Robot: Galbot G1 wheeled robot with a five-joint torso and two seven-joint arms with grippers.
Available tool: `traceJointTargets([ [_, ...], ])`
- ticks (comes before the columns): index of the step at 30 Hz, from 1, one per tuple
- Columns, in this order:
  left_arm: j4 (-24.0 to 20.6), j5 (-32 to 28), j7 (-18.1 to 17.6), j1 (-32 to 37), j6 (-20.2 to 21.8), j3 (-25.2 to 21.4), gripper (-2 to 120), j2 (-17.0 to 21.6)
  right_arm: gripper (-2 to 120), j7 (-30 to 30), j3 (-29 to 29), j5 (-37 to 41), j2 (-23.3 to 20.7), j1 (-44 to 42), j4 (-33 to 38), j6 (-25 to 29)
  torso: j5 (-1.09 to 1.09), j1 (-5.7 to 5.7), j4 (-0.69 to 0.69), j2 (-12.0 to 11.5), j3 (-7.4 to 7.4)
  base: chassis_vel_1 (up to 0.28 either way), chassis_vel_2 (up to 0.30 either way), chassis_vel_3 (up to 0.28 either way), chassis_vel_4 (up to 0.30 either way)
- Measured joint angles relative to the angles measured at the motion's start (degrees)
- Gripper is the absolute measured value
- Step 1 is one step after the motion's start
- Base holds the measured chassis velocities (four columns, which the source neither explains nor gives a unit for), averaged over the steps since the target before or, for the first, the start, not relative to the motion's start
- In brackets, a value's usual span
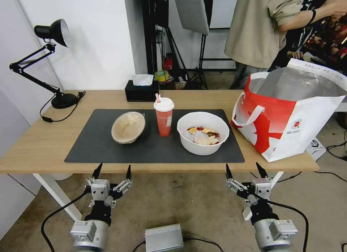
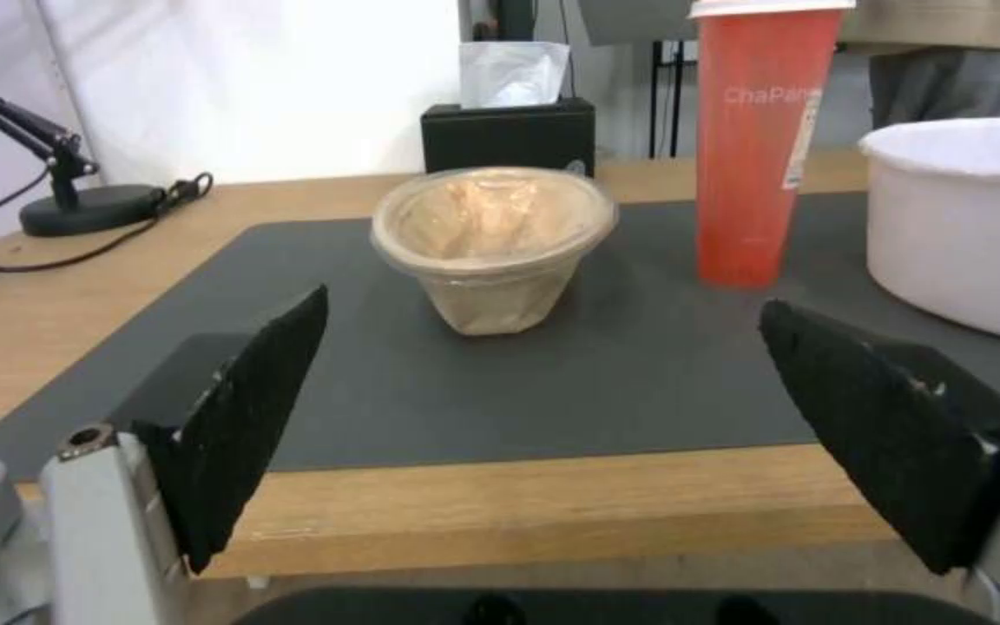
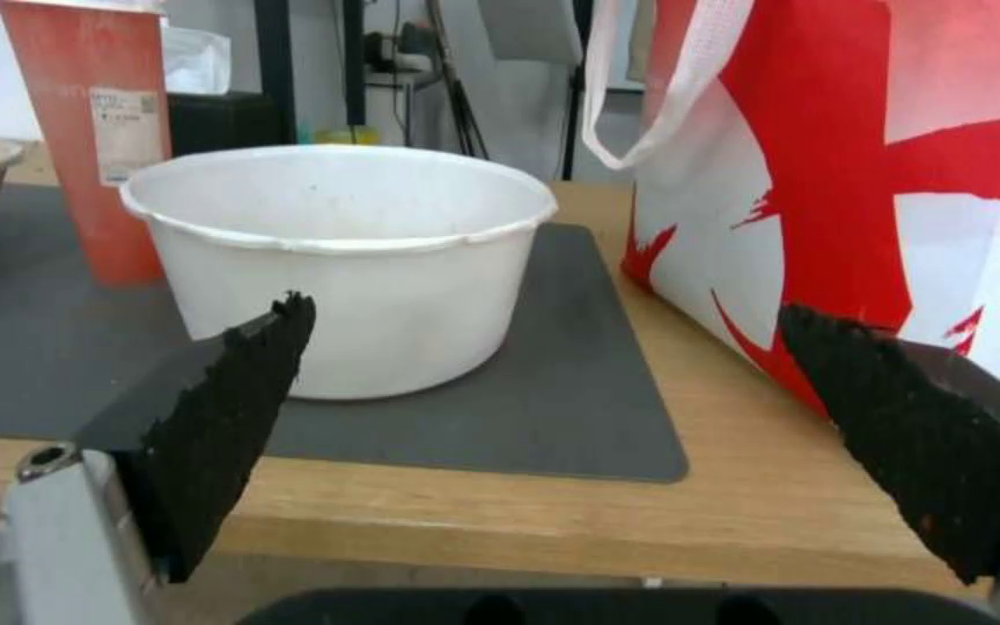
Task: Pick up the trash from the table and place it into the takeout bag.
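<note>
While both pincers hang wide apart short of the table [image 1: 43, 143], the white bowl [image 1: 203, 133] beyond the right pincer [image 1: 246, 171] looks light, thin-walled and likely to flex, so its rim nearest the bag [image 1: 289, 111] seems the best hold, whereas the left pincer [image 1: 112, 171] faces the tan bowl [image 1: 128, 127] and the cup [image 1: 164, 116].

Trash in a row on the bench [image 1: 43, 143] mat
Left to right: tan lidded bowl [image 1: 128, 127], upright red cup [image 1: 164, 116], white scrap bowl [image 1: 202, 133]; takeout bag [image 1: 289, 111] open alongside.
</note>
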Motion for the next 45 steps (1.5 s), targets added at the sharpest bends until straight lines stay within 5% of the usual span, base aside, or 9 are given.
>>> traceJointTargets([
  [30, 0.0, -0.79, -0.2, 0.0, -0.04, -0.79, 100, 0.16, 100, 0.04, 0.13, 0.41, -0.48, 0.18, 0.01, -0.27, 0.0, 0.0, -0.01, 0.0, 0.0, 0.0, 0.0, 0.0, 0.0],
  [38, -1.55, -11.87, -5.08, -0.18, -2.65, -13.1, 100, 3.02, 100, 2.84, 4.8, 9.76, -11.09, 5.42, -0.69, -8.3, 0.03, 0.0, 0.02, 0.0, 0.0, 0.0, 0.0, 0.0, 0.0],
  [45, -4.6, -16.55, -1.93, 0.22, -6.23, -11.63, 100, 3.93, 100, 6.28, 10.52, 21.35, -24.24, 11.92, -1.6, -18.22, 0.02, 0.0, 0.0, 0.0, 0.01, 0.0, 0.0, 0.0, 0.0],
])
